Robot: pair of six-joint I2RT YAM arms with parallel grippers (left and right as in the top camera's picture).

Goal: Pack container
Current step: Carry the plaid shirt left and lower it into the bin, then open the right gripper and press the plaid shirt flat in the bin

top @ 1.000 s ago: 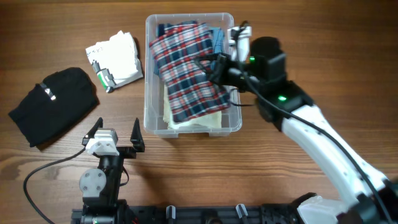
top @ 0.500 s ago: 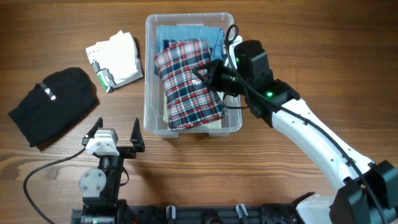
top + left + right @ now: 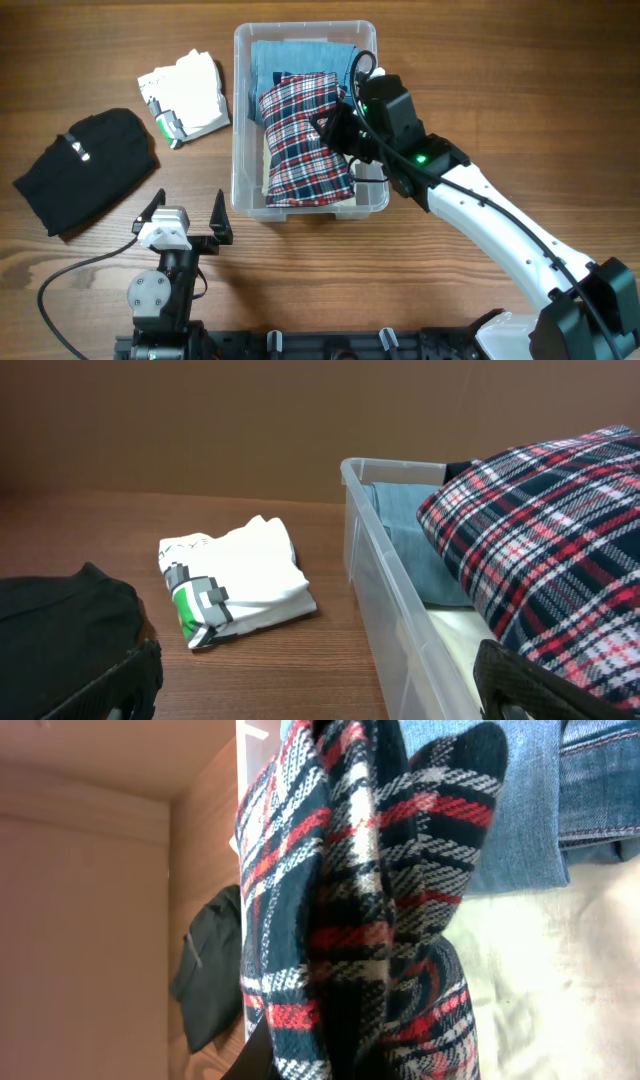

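The clear plastic container (image 3: 240, 120) stands at the top middle of the table and also shows in the left wrist view (image 3: 385, 600). Inside lie a blue denim piece (image 3: 300, 55), a cream cloth (image 3: 340, 197) and a red, white and navy plaid garment (image 3: 305, 140). My right gripper (image 3: 335, 125) is over the container, shut on the plaid garment (image 3: 350, 900), which drapes over it and hides the fingers. My left gripper (image 3: 185, 215) is open and empty near the front edge, left of the container.
A folded white shirt with a green and black print (image 3: 185, 95) lies left of the container. A black garment (image 3: 85, 170) lies at the far left. Both also show in the left wrist view, the shirt (image 3: 235, 585) and the black garment (image 3: 60, 620).
My right gripper has moved down over the container, and the plaid garment has bunched up and sunk lower into it. The left arm has not moved.
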